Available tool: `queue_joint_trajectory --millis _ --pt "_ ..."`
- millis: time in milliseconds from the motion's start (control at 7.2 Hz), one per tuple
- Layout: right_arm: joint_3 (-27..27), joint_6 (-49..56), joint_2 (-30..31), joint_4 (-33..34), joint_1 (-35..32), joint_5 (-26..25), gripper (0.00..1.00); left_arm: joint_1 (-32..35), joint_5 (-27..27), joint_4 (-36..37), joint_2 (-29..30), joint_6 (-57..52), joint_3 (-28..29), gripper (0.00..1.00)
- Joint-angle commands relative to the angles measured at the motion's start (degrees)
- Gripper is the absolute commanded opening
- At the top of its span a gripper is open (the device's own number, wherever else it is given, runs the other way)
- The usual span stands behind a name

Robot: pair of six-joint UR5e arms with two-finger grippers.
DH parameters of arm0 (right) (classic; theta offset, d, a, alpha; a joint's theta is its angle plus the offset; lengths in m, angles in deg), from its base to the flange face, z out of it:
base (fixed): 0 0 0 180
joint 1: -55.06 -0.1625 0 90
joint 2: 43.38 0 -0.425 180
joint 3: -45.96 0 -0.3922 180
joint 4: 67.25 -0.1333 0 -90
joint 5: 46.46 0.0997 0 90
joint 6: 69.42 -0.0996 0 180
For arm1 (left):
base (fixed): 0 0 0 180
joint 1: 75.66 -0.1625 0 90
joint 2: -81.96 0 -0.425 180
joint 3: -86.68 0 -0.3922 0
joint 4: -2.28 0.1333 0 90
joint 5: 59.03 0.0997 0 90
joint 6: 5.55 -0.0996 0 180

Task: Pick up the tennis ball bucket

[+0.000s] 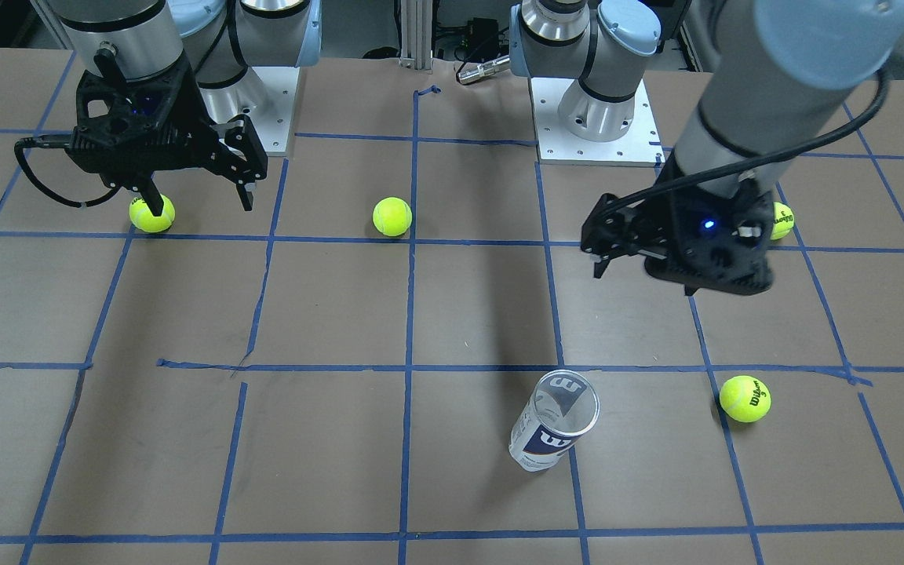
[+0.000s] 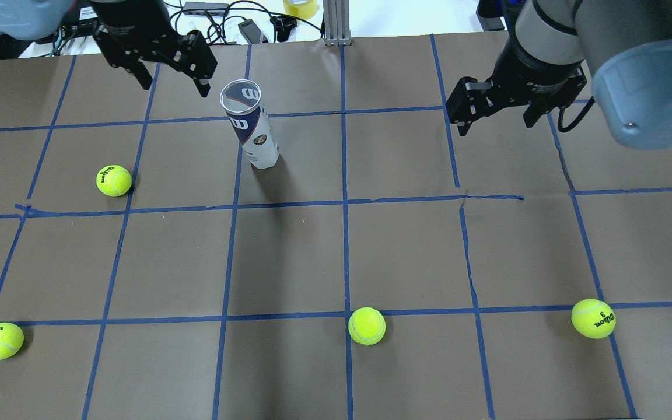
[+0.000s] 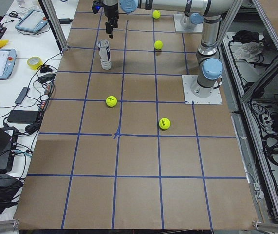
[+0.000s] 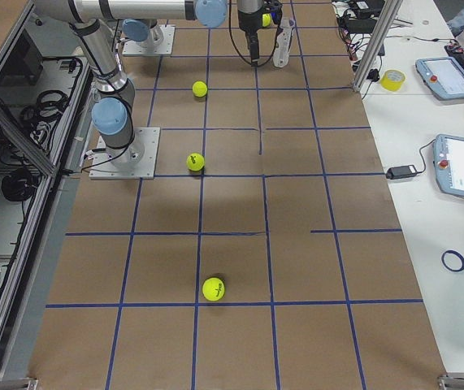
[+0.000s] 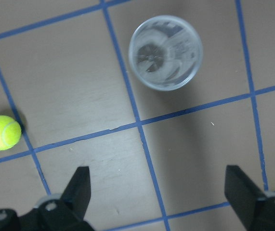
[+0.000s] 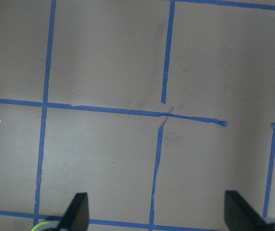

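The tennis ball bucket (image 2: 251, 125) is a clear can with a white and navy label. It stands upright with its top open, and also shows in the front view (image 1: 554, 420). My left gripper (image 2: 174, 86) is open and empty. It hovers above the table, close by the can's rim and apart from it. In the left wrist view the can (image 5: 165, 53) lies ahead of the spread fingers (image 5: 79, 192), a little right of centre. My right gripper (image 2: 494, 125) is open and empty, high over bare table far to the can's right.
Several yellow tennis balls lie on the brown, blue-taped table (image 2: 406, 256): one left of the can (image 2: 114, 180), others along the near row (image 2: 0, 340), (image 2: 367, 325), (image 2: 593, 318). Cables and a tape roll (image 2: 300, 7) lie beyond the far edge.
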Motion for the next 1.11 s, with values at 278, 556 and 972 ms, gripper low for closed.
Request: queue_joint_trajectory --millis 278,556,972 --pt "0.0 -0.1 0.0 0.1 0.0 -0.8 1.00 -4.2 -0.6 0.3 -8.0 3.3 -9.9 1.00" --pt "0.0 -0.1 0.0 0.0 0.0 -0.6 1.00 -3.8 -0.8 0.4 -10.3 5.0 -12.3 1.00" --pt "0.1 0.0 0.0 -0.3 0.0 -0.7 1.00 -3.1 -0.9 0.3 -11.2 4.9 -12.6 1.00"
